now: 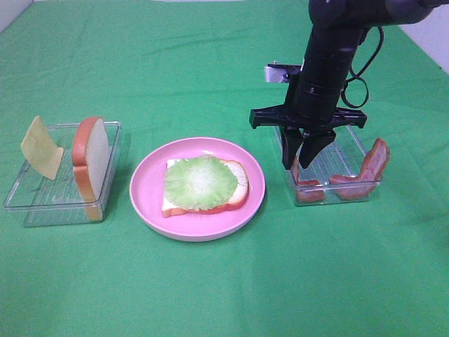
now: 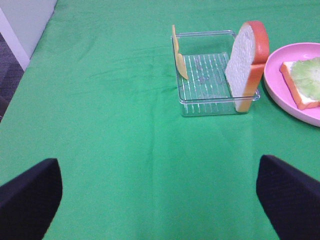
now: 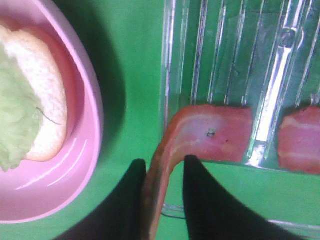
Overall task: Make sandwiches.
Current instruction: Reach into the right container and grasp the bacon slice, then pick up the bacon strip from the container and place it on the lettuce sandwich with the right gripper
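Note:
A bread slice [image 1: 238,184] topped with a lettuce leaf [image 1: 200,182] lies on the pink plate [image 1: 147,196]. A second bread slice [image 1: 91,158] and the cheese square [image 1: 41,147] stand upright in the left clear tray [image 1: 42,203]. My right gripper [image 1: 305,151] reaches down into the right tray [image 1: 351,151], its fingers closed on either side of a bacon strip [image 3: 210,137] at the tray's left wall. Another bacon strip [image 1: 368,168] leans on the tray's right end. My left gripper [image 2: 160,200] is open and empty, out of the high view, well short of the left tray [image 2: 210,102].
Green cloth [image 1: 210,295] covers the whole table. The plate sits between the two trays, its rim close to the right tray. The table's left edge and grey floor show in the left wrist view [image 2: 12,55].

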